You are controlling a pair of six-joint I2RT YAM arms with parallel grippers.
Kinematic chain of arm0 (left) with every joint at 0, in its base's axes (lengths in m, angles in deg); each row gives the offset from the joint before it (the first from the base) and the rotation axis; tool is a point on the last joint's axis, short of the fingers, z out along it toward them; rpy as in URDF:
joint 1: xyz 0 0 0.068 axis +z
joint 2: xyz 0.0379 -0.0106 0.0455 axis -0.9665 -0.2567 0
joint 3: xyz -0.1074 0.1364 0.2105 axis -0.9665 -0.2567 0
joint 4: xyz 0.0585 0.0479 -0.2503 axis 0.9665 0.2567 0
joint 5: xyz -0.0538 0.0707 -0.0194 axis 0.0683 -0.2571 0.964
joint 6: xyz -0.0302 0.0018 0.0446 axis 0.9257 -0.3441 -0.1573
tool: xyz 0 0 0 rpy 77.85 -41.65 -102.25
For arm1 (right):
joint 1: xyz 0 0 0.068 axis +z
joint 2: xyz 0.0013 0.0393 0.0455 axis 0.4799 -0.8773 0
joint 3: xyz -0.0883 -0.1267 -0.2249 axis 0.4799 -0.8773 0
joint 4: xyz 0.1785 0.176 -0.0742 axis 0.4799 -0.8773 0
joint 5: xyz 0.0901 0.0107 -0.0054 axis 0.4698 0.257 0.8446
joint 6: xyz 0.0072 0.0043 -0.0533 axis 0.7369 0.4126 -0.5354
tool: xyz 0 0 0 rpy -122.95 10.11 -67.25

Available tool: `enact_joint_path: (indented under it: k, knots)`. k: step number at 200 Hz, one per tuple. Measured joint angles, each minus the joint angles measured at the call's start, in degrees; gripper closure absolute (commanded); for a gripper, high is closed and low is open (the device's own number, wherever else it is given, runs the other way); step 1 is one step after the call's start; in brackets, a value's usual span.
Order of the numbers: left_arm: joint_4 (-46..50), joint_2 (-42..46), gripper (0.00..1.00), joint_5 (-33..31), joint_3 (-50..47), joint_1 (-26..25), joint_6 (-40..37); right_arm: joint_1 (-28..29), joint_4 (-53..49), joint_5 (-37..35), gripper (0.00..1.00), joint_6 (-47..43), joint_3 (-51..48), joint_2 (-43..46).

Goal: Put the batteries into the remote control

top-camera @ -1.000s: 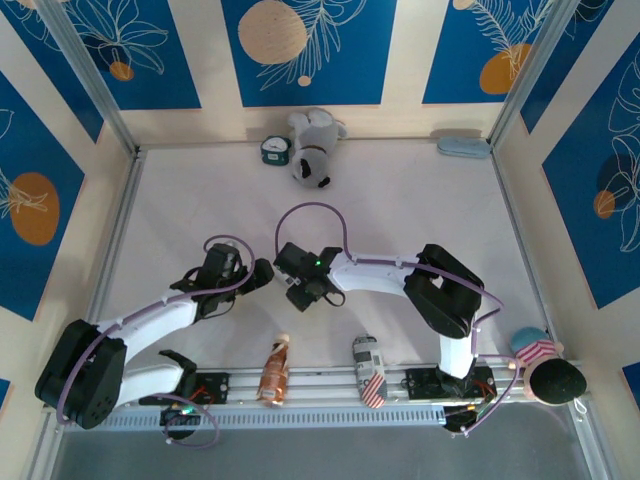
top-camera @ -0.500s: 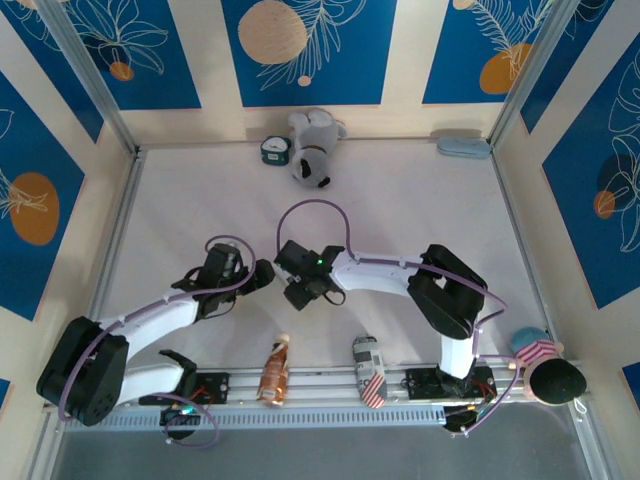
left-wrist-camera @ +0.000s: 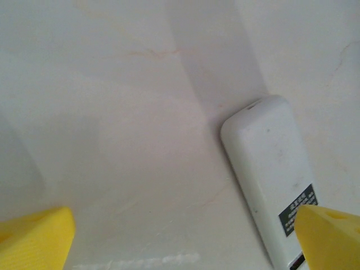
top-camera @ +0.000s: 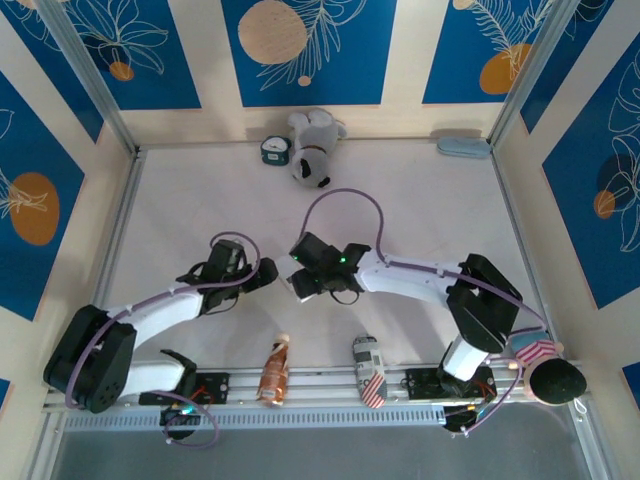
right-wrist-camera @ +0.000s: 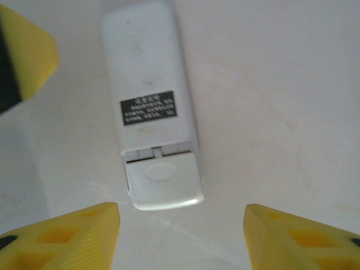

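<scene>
On the pale table, the white remote control lies label-side up.

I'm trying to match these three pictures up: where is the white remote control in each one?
Top external: pale against the table, between the left end effector and right end effector.
Left wrist: remote control, lower right, back up.
Right wrist: remote control, upper centre, back up, battery cover lowest.
Shared landmark: the dark label on its back.
</scene>
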Motion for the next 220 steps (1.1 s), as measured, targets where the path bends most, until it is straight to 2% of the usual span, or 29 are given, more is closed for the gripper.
enact_joint_path:
  k: [53,93,154,220]
  knots:
    - [-2.4,-5.4,0.0,0.6,4.7,0.0,-5.0,-0.5,5.5,5.2,0.54,23.1,-9.8,3.3]
    - [-6.6,-9.4,0.06,2.2,7.2,0.5,-8.8,-0.2,11.1,7.2,0.59,34.2,-13.1,3.3]
    - [-9.6,-12.3,0.04,3.9,9.4,1.8,-11.5,-1.0,19.8,9.6,0.55,42.2,-17.4,3.3]
    - [-9.8,-12.7,0.03,4.7,9.4,3.1,-11.5,-1.8,26.3,11.5,0.56,44.5,-18.9,1.8]
